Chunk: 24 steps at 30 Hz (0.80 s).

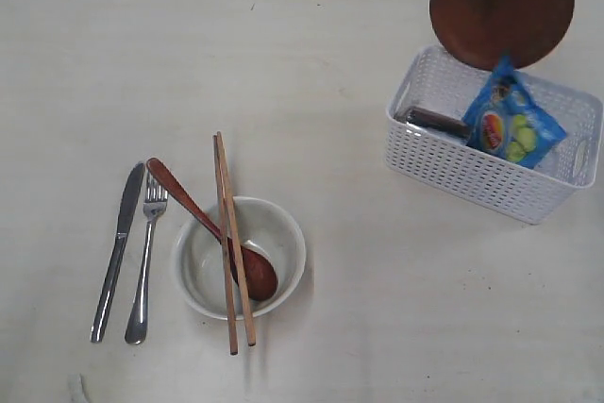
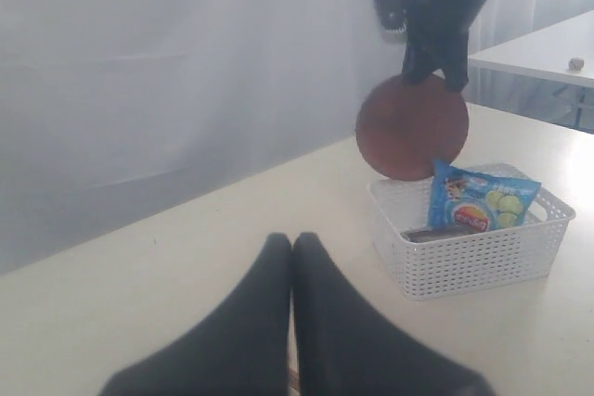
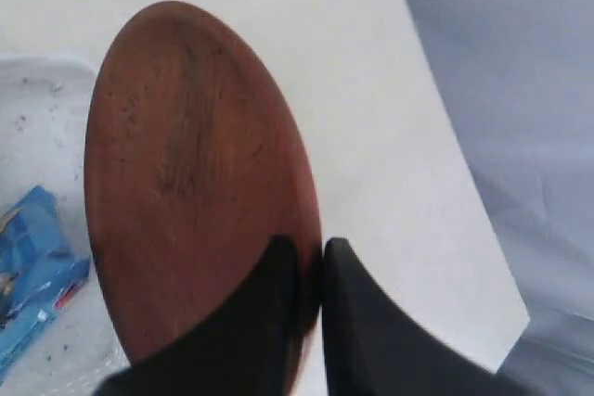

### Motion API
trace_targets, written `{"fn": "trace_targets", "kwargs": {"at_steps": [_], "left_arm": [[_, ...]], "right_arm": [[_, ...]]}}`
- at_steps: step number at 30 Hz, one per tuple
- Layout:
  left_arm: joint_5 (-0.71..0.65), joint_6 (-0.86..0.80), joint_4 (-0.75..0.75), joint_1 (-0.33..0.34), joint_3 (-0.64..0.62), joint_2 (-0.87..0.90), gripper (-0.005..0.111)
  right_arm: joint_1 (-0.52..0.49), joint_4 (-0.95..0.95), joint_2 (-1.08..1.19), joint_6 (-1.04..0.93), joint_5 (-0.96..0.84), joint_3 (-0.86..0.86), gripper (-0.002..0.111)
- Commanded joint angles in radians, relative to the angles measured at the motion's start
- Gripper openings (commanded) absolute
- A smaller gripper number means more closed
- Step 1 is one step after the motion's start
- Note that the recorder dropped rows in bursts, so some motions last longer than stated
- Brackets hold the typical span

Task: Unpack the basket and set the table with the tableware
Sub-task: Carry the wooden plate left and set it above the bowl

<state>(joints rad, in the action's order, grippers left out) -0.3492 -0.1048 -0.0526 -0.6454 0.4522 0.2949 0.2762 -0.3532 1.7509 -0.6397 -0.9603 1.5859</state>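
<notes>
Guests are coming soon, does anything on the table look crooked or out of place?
The chopsticks lie across the bowl, jutting past both sides, and the wooden spoon leans in it, handle crossing them at a slant.

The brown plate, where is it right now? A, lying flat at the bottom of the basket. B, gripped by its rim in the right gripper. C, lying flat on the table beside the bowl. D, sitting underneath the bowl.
B: the right gripper pinches the rim of the brown plate, which hangs on edge at the far side of the basket.
</notes>
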Motion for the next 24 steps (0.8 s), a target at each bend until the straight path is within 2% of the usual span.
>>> {"fn": "trace_targets", "kwargs": {"at_steps": [1, 5, 11, 13, 17, 20, 24], "left_arm": [[0.008, 0.005, -0.006, 0.004, -0.004, -0.003, 0.0], [0.008, 0.005, -0.006, 0.004, -0.004, -0.003, 0.0], [0.008, 0.005, -0.006, 0.004, -0.004, -0.003, 0.0], [0.008, 0.005, -0.006, 0.004, -0.004, -0.003, 0.0], [0.008, 0.005, -0.006, 0.004, -0.004, -0.003, 0.0], [0.004, 0.005, -0.006, 0.004, -0.004, -0.003, 0.0], [0.004, 0.005, -0.006, 0.004, -0.004, -0.003, 0.0]], "right_arm": [[-0.004, 0.052, -0.083, 0.114, 0.06, 0.007, 0.0], [-0.004, 0.247, -0.134, 0.133, 0.065, 0.007, 0.0], [-0.004, 0.753, -0.121, 0.211, -0.018, 0.005, 0.0], [-0.004, 0.861, -0.09, 0.224, -0.05, 0.005, 0.0], [0.025, 0.875, -0.008, 0.351, -0.023, 0.005, 0.0], [0.096, 0.813, 0.095, 0.485, 0.053, 0.005, 0.0], [0.144, 0.811, 0.214, 0.546, 0.099, 0.005, 0.0]]}}
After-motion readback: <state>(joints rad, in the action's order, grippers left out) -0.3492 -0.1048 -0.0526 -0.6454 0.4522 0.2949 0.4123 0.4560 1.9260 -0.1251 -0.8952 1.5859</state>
